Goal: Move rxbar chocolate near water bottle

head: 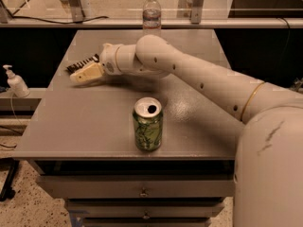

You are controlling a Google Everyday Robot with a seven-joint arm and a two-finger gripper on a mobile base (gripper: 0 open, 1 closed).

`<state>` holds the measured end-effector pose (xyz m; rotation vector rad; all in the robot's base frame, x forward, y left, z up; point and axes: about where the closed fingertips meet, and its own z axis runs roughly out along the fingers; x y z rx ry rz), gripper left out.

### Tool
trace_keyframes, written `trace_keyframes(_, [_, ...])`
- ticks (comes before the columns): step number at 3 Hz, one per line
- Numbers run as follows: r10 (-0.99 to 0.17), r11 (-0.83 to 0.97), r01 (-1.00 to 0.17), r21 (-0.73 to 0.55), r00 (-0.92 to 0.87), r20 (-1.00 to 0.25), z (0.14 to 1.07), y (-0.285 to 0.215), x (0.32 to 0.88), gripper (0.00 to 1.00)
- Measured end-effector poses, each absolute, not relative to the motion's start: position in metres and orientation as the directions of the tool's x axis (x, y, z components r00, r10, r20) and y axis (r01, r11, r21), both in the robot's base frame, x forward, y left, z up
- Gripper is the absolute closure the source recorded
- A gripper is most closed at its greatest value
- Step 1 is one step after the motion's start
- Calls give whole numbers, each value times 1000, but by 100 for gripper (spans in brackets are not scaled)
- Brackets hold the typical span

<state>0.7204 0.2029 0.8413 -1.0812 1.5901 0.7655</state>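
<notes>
1 view only; it looks from high on the robot's side, forward and down over the grey table [71,126]; near, the arm [203,84] fills the lower right; the gripper [81,74] sits far left, the water bottle [151,13] at the far edge.

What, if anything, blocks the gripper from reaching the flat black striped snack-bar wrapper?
Probably nothing, so yes: the gripper sits right against the flat black striped wrapper, and the green soda can stands well apart.

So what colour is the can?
The can is green, in the camera view; claw at the rxbar chocolate.
</notes>
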Motion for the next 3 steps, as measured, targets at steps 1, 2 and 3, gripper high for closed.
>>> trace_keyframes(1, [-269,406,-914,-26,-92,-959,832,205,725,18])
trace_keyframes(2, [-262,414,-910,-20,-98,-960,829,205,728,42])
trace_keyframes(3, [-260,418,-908,-18,-101,-960,829,203,729,64])
